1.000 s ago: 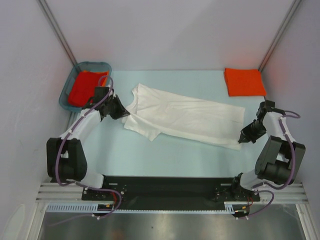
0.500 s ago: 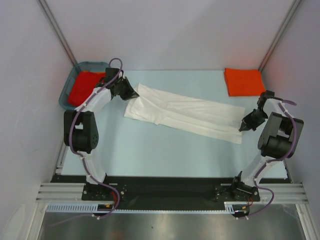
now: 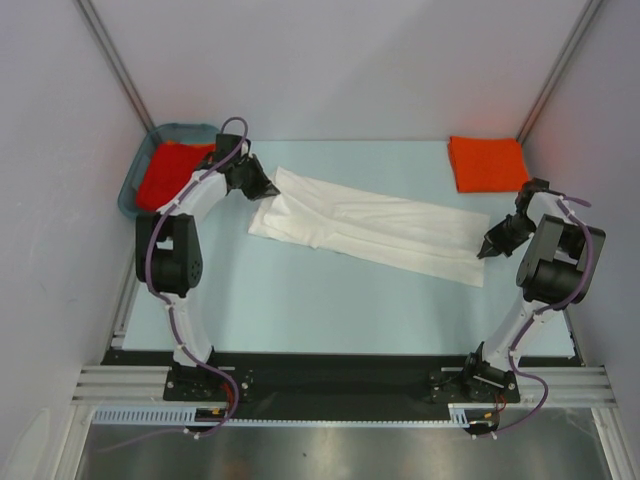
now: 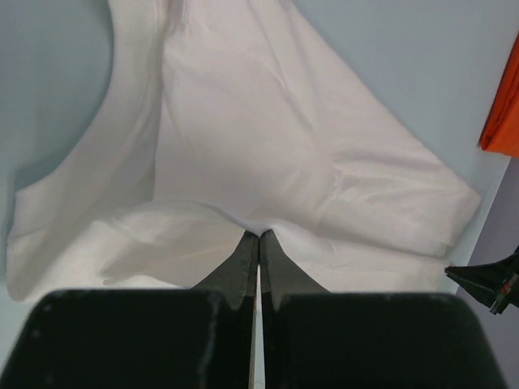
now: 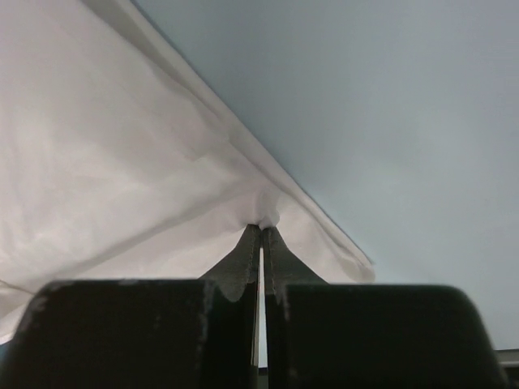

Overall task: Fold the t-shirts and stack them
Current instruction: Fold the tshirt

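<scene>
The white t-shirt [image 3: 375, 230] lies folded lengthwise in a long band across the table, plain side up, no print showing. My left gripper [image 3: 268, 188] is shut on its far left end; the left wrist view shows the cloth [image 4: 268, 154] pinched at the fingertips [image 4: 259, 237]. My right gripper [image 3: 486, 251] is shut on its right end, with the cloth [image 5: 122, 162] bunched at the fingertips [image 5: 261, 228]. A folded orange-red t-shirt [image 3: 488, 163] lies at the far right corner. More orange-red cloth [image 3: 170, 170] fills the basket.
The teal plastic basket [image 3: 128, 190] stands at the far left, just behind my left arm. The enclosure walls stand close on both sides. My right gripper also shows at the edge of the left wrist view [image 4: 486, 284].
My left gripper carried the shirt's near-left edge away toward the far side, folding the shirt into a narrower band. My right gripper moved a little farther back with its end. Little moved in the last half second.
</scene>
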`<state>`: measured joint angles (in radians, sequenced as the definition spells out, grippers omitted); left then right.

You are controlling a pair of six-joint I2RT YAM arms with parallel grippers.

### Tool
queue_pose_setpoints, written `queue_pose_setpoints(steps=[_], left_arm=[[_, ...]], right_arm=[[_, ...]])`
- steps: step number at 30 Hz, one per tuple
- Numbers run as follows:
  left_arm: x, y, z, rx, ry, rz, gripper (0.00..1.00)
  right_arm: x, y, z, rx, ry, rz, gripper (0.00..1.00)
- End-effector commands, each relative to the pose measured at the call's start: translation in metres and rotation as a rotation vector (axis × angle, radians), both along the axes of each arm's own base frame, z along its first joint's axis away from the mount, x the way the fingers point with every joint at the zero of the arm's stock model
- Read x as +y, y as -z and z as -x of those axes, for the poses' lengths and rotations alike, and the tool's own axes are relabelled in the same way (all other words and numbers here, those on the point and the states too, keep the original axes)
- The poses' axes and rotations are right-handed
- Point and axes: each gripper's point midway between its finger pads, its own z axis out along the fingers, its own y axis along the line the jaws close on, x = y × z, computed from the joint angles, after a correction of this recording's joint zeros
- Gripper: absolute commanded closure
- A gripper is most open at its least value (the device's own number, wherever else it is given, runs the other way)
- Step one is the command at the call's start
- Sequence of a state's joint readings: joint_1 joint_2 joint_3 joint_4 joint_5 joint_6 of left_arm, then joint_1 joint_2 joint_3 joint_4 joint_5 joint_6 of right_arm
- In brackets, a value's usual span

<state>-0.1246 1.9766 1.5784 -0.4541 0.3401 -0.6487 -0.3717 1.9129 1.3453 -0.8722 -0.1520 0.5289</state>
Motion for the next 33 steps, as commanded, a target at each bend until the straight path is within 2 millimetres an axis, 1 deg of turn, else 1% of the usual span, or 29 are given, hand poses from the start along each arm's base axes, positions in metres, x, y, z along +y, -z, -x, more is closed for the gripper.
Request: queue_pose_setpoints(steps=[1, 9, 17, 21, 25, 26, 28, 29, 33], left_arm=[[0.000, -0.010, -0.013, -0.027, -0.026, 0.006, 1.00], [0.006, -0.005, -0.018, -0.023, -0.053, -0.017, 1.00], [0.003, 0.004, -0.020, -0.004, -0.039, -0.003, 1.00], [0.004, 0.004, -0.022, -0.008, -0.036, -0.008, 1.00], [0.004, 0.003, -0.025, -0.015, -0.034, -0.005, 1.00], [0.004, 0.005, -0.026, -0.010, -0.035, -0.005, 1.00], [0.003, 0.004, -0.028, -0.013, -0.032, 0.001, 1.00], [0.002, 0.007, -0.029, -0.007, -0.029, 0.004, 1.00], [0.001, 0.008, -0.035, -0.010, -0.029, 0.013, 1.00]], right_arm=[[-0.010, -0.007, -0.013, -0.039, -0.008, 0.016, 1.00], [-0.010, -0.009, -0.019, -0.054, -0.004, 0.006, 1.00], [-0.012, -0.003, -0.019, -0.038, 0.004, 0.003, 1.00], [-0.012, -0.002, -0.021, -0.042, 0.008, 0.000, 1.00], [-0.015, -0.003, -0.022, -0.044, 0.013, 0.006, 1.00], [-0.016, -0.003, -0.022, -0.044, 0.016, 0.011, 1.00], [-0.018, -0.003, -0.022, -0.045, 0.022, 0.011, 1.00], [-0.019, -0.003, -0.022, -0.045, 0.023, 0.011, 1.00], [-0.020, 0.000, -0.022, -0.039, 0.029, 0.005, 1.00]])
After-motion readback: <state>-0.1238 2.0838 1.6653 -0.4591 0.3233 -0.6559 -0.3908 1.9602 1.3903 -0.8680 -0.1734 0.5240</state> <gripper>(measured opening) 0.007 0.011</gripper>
